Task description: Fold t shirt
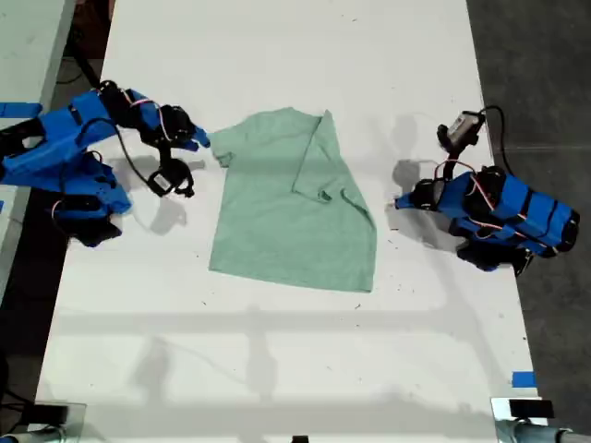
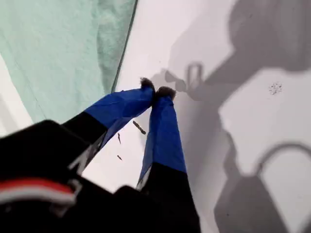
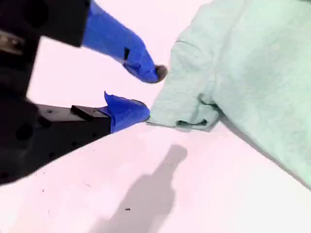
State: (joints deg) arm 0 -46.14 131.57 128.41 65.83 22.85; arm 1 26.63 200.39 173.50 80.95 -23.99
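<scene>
In the exterior view the t shirt (image 1: 294, 203) lies partly folded mid-table (image 1: 277, 369), one side turned over itself, so the sleeve beneath is hidden. An arm stands at each side of that view, and each gripper looks too small there to judge its gap. In the first wrist view my first gripper (image 2: 156, 91) has its dark tips pressed together on nothing, over bare table beside the shirt's edge (image 2: 63, 53); the shirt is cut off by the frame. In the second wrist view my second gripper (image 3: 150, 92) gapes moderately, empty, its lower fingertip (image 3: 138, 110) at a bunched sleeve (image 3: 187, 104); actual contact is unclear.
</scene>
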